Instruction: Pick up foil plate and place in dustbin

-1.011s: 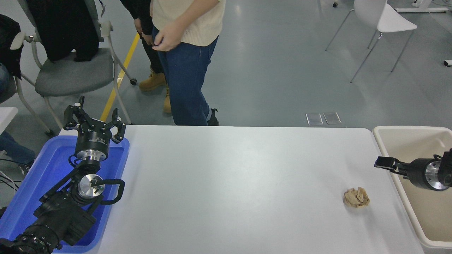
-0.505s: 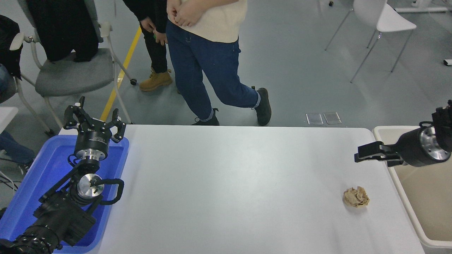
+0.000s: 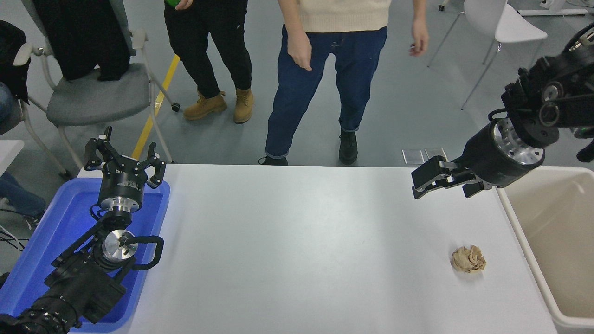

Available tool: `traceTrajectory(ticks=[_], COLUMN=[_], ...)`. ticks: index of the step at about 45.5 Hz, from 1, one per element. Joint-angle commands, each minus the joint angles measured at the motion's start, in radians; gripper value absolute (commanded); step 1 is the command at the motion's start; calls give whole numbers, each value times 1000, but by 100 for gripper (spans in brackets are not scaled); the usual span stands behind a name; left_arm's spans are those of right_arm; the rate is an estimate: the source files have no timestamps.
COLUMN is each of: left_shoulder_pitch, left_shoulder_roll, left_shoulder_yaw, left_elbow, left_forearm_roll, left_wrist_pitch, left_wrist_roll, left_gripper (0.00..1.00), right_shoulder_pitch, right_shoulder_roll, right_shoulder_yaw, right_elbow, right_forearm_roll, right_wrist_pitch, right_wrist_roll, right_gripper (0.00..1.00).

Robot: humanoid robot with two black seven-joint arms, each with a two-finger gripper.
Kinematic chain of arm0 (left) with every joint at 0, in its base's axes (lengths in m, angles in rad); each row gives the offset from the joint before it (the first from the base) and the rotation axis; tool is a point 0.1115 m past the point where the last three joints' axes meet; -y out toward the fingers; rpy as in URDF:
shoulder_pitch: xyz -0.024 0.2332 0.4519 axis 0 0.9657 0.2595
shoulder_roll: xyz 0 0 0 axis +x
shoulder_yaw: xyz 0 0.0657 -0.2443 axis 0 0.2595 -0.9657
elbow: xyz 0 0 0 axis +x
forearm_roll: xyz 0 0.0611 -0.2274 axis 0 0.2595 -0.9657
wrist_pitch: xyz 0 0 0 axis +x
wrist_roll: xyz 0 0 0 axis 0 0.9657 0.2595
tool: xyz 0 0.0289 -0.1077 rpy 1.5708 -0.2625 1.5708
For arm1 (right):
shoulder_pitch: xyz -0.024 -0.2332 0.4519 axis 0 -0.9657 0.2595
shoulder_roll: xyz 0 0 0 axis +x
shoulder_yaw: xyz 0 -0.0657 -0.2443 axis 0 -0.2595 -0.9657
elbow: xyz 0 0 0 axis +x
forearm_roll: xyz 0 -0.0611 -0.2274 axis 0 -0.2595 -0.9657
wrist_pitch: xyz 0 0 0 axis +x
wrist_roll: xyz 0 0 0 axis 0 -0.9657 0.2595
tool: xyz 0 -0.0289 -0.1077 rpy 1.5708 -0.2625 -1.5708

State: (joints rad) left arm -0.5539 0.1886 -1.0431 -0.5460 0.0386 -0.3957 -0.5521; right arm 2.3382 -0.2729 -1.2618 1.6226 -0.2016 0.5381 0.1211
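Note:
No foil plate shows anywhere in the head view, neither on the table nor in the visible part of the dustbin. The dustbin (image 3: 513, 218), a large beige bin, stands against the table's right edge. My right gripper (image 3: 421, 181) hangs above the table's far right part, just left of the bin's far corner. It is open and holds nothing. At the lower left my left gripper (image 3: 124, 150) is parked open over the blue tray (image 3: 55, 222).
A crumpled tan paper wad (image 3: 468, 259) lies on the white table (image 3: 297, 241) near the bin. Two people (image 3: 325, 69) stand at the far side. A grey chair (image 3: 88, 97) is at the far left and a white chair (image 3: 506, 23) at the far right.
My right arm rose out of the dustbin and swung left over the table's far right corner. The person in jeans stepped to the right along the far edge.

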Motion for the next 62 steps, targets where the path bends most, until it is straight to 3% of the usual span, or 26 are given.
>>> traceTrajectory(ticks=[1,10,32,62], left_shoulder_pitch=[0,0,0,0], left_shoulder_roll=[0,0,0,0], left_shoulder_yaw=[-2,-2,-2,-3], left_elbow=[1,0,1,1], left_forearm_roll=[0,0,0,1], left_wrist_pitch=[0,0,0,0], left_wrist_roll=[0,0,0,0], left_gripper=[99,99,99,99], right_shoulder_pitch=[35,52,-3,115], right_shoulder_roll=[86,81,-71,-55], right_shoulder_yaw=[-28,-34,-85,-88], right_elbow=[11,10,-15,-1], right_forearm_roll=[62,156,102,113], right_wrist_pitch=[37,97,86,134], right_wrist_roll=[2,3,5,2], right_gripper=[100,100,100,100])
